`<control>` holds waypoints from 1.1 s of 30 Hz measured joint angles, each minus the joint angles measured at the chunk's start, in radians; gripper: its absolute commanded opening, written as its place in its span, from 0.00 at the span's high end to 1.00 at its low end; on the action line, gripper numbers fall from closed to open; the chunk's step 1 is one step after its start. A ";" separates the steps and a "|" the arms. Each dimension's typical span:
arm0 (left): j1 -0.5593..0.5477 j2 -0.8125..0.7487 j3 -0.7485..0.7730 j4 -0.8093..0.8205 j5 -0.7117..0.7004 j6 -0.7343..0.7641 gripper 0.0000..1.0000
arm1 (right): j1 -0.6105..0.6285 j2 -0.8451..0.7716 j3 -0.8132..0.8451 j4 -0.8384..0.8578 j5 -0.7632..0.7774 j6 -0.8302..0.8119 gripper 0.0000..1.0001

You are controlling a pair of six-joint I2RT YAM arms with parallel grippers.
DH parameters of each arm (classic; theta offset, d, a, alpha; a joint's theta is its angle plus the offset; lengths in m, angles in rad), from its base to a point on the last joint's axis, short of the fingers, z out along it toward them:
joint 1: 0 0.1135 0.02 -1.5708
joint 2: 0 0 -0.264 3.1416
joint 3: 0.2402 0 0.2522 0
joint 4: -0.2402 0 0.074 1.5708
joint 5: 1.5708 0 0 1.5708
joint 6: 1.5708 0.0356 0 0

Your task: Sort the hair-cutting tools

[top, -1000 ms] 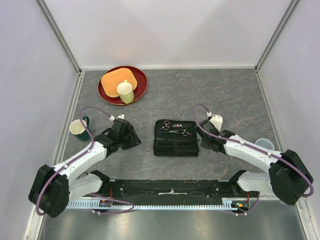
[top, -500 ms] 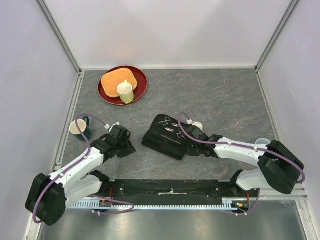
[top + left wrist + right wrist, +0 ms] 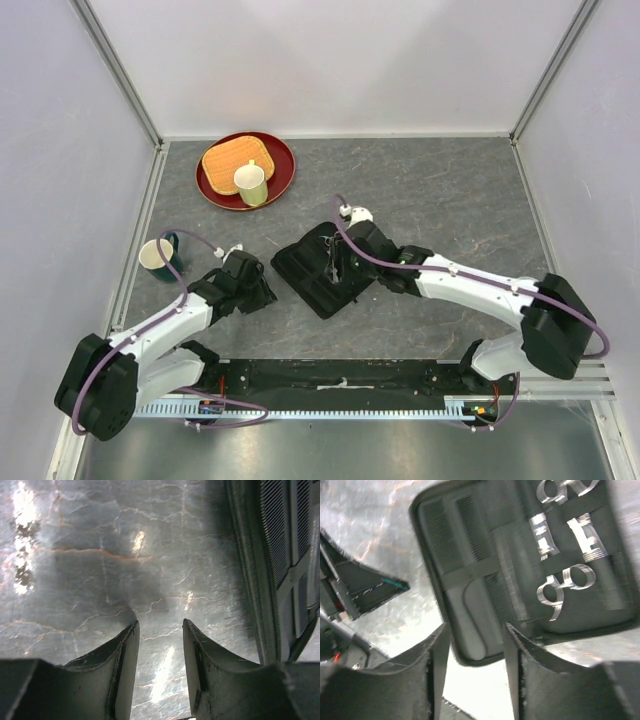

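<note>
Jaws of the left gripper (image 3: 160,625) stand apart with only bare table (image 3: 450,190) between them. None of the tools lies in their gap. In the top view this gripper sits low on the table, with a green mug (image 3: 155,257) to its left. A red tray (image 3: 286,172) stands farther back, carrying a tan square (image 3: 230,160) and a pale cup (image 3: 250,183). Just to the gripper's right, close but apart from it, is the near wall of the black case (image 3: 247,555), which lies open and skewed at the middle of the table. All the tools are strapped inside it. The combs (image 3: 440,535) lie side by side in its left half, teeth showing. The scissors (image 3: 580,537) sit in its right half, their silver rings and pivots catching the light. The right gripper (image 3: 476,630) hangs over the case's right part, its jaws also apart and gripping nothing. In its wrist view the case's near rim and a pale comb handle (image 3: 470,622) fall within the gap. The combs lie ahead of the left finger (image 3: 435,670), and the scissors lie ahead of the right finger (image 3: 520,675) and off to its right. Neither finger touches the case.
</note>
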 measured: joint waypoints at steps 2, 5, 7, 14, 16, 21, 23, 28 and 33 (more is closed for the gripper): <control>0.000 0.022 0.000 0.038 0.005 0.000 0.53 | -0.018 -0.040 0.003 -0.024 0.071 -0.017 0.39; 0.000 0.062 -0.004 0.128 0.010 0.000 0.53 | -0.085 -0.050 0.027 -0.048 0.160 -0.046 0.40; 0.000 0.092 -0.006 0.194 0.014 0.000 0.53 | -0.153 -0.019 0.056 -0.051 0.203 -0.057 0.45; 0.000 0.188 -0.023 0.414 0.064 0.002 0.53 | -0.340 0.240 0.121 -0.041 0.245 -0.062 0.65; 0.000 0.206 -0.024 0.454 0.076 0.003 0.53 | -0.358 0.322 0.128 -0.042 0.232 -0.061 0.68; 0.000 0.167 -0.054 0.476 0.083 0.027 0.47 | -0.357 0.352 0.120 0.002 0.144 -0.053 0.68; 0.000 0.125 -0.069 0.482 0.085 0.053 0.43 | -0.354 0.341 0.100 0.019 0.114 -0.051 0.68; 0.000 0.111 -0.057 0.562 0.138 0.141 0.41 | -0.351 0.308 0.047 0.068 0.060 -0.048 0.69; 0.000 0.235 0.019 0.621 0.230 0.193 0.39 | -0.301 0.285 0.021 0.068 0.025 -0.046 0.67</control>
